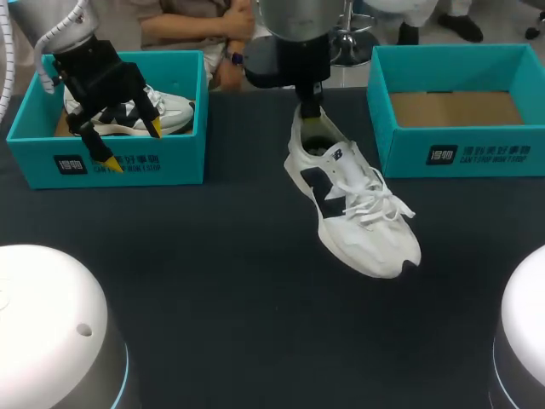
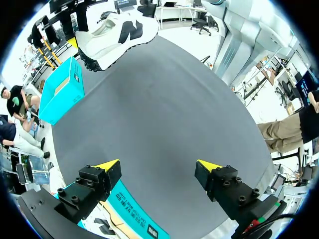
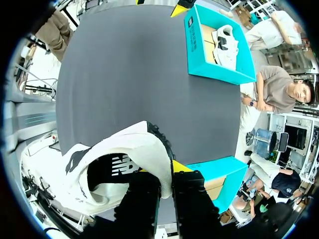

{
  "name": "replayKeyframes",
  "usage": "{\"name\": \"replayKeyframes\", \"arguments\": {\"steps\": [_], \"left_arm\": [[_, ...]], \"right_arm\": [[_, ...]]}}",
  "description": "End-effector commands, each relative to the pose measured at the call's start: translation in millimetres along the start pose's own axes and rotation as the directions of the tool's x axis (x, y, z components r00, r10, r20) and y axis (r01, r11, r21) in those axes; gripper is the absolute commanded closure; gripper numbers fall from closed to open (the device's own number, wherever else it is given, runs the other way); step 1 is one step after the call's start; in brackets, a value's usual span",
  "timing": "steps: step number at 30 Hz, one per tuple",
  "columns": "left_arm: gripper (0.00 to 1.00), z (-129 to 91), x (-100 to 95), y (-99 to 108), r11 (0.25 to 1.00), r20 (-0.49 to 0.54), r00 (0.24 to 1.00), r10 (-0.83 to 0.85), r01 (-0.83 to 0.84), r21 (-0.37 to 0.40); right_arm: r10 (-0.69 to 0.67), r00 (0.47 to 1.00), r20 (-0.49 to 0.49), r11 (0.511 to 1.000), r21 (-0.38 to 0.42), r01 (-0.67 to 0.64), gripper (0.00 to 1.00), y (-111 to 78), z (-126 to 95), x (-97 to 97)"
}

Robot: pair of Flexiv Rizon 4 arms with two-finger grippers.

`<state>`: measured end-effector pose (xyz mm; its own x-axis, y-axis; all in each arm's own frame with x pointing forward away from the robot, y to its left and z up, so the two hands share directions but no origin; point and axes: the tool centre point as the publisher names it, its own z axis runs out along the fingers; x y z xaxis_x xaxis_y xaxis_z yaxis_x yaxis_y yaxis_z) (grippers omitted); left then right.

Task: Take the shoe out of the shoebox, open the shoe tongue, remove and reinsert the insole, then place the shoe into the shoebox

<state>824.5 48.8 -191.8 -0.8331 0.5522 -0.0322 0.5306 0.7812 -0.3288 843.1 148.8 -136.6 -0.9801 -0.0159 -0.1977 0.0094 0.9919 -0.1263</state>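
Two teal boxes at the far edge of the dark desk (image 1: 213,298), left shoebox (image 1: 170,162) with a white sneaker (image 1: 174,111) lying inside, right shoebox (image 1: 460,158) off to the right, white-and-navy shoe (image 1: 358,213) held up above the desk between them, heel clamped tight in the right hand (image 1: 311,111), left hand (image 1: 132,146) just hanging wide open over the left shoebox.

the left gripper (image 2: 158,166) has two blocky black fingers (image 2: 89,186) studded with round screw heads, each ending in a yellow wedge tip. a ribbed white cable (image 1: 61,32) coils above it, and the right arm (image 1: 294,19) is a smooth grey cylinder over a black wrist. two white domed housings (image 1: 43,315) carry thin light-blue rings.
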Motion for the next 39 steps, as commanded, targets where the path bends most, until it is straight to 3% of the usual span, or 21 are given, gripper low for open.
{"name": "replayKeyframes", "arguments": {"steps": [1,10,12,18,20,28,32,39], "left_arm": [[0.00,0,-0.5,0,1.000,-0.003,1.000,0.000,0.000,-0.002],[0.00,0,-0.5,0,1.000,-0.003,1.000,0.000,0.000,-0.002],[0.00,0,-0.5,0,1.000,-0.003,1.000,0.000,0.000,-0.002],[0.00,0,-0.5,0,1.000,-0.003,1.000,0.000,0.000,-0.002],[0.00,0,-0.5,0,1.000,-0.003,1.000,0.000,0.000,-0.002],[0.00,0,-0.5,0,1.000,-0.003,1.000,0.000,0.000,-0.002],[0.00,0,-0.5,0,1.000,-0.003,1.000,0.000,0.000,-0.002],[0.00,0,-0.5,0,1.000,-0.003,1.000,0.000,0.000,-0.002]], "right_arm": [[0.012,1.000,0.003,1.000,-0.004,-0.012,1.00,-7.3,-1,-5.8],[0.026,0.999,0.043,1.000,-0.009,-0.025,1.00,-91.8,3,-73.6],[0.023,0.999,0.032,1.000,0.018,-0.024,1.00,-108.9,7,-89.4],[0.038,0.999,0.009,0.999,0.000,-0.038,1.00,-159.0,23,-130.2],[0.070,0.997,0.026,0.997,-0.026,-0.069,1.00,-177.5,28,-141.0],[0.152,0.988,-0.006,0.988,-0.006,-0.152,1.00,-239.9,43,-173.2],[0.166,0.986,-0.018,0.985,0.042,-0.165,1.00,-257.1,47,-178.6],[0.166,0.986,-0.018,0.985,0.042,-0.165,1.00,-257.1,47,-178.6]]}}
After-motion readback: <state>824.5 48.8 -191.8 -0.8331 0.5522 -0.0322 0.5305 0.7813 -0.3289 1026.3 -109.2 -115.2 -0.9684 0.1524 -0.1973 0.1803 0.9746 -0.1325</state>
